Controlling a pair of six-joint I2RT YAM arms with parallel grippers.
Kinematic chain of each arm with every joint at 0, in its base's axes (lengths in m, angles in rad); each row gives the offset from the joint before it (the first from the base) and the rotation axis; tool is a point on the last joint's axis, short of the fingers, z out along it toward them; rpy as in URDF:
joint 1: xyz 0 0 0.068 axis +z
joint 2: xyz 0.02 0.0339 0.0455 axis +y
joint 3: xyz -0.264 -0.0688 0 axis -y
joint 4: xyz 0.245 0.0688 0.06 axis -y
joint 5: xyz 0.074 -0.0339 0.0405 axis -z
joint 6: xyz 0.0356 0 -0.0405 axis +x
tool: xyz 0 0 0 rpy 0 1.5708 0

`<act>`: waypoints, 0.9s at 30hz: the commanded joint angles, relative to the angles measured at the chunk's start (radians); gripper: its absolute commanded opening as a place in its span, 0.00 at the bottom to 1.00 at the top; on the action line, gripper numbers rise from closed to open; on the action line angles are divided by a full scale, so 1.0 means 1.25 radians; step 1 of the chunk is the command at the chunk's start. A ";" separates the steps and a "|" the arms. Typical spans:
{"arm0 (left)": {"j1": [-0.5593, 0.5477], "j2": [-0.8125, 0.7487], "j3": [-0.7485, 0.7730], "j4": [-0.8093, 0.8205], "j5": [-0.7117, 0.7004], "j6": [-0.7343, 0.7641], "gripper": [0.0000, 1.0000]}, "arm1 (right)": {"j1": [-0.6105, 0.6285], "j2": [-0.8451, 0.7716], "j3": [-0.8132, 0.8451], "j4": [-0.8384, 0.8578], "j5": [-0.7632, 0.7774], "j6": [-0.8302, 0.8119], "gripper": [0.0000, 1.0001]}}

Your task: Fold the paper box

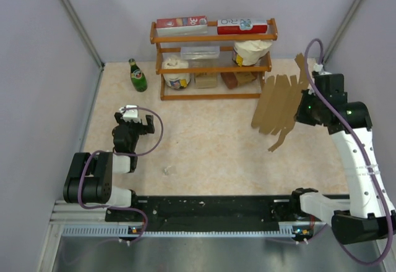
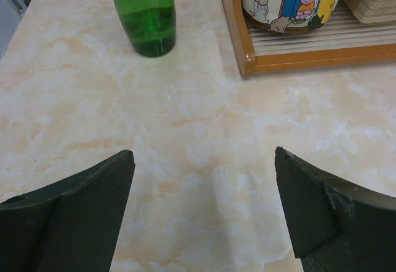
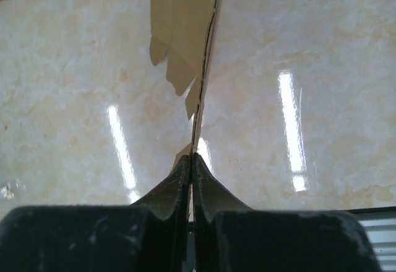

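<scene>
The right gripper [image 1: 304, 106] is pinched shut on an edge of the paper box [image 1: 279, 105], a flat, unfolded brown sheet hanging tilted in the air above the desk's [image 1: 204, 142] right side, near the far right corner. The right wrist view shows its jaws pressed together on the thin cardboard. The left gripper [image 1: 133, 123] sits low near the left edge with its jaws spread wide and nothing between them.

A wooden rack [image 1: 213, 37] stands at the far edge. It has two red-and-white cartons [image 1: 181, 23] on top, a clear plastic tub [image 1: 200, 52], contents unreadable, and a white-topped cup [image 1: 250, 51] on the middle shelf. A printed paper roll [image 1: 175, 72] and brown blocks [image 1: 238, 78] are on the lowest shelf. A green bottle [image 1: 137, 76] stands upright just left of the rack.
</scene>
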 commanded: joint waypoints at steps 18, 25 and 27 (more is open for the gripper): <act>-0.001 0.003 0.019 0.028 -0.007 0.009 0.99 | 0.255 0.132 0.198 -0.186 -0.336 -0.263 0.00; -0.023 0.003 0.019 0.028 -0.004 0.009 0.99 | 0.301 0.266 0.220 -0.205 -0.265 -0.305 0.00; -0.022 0.003 0.019 0.028 -0.007 0.009 0.99 | 0.305 0.294 0.236 -0.202 -0.304 -0.323 0.00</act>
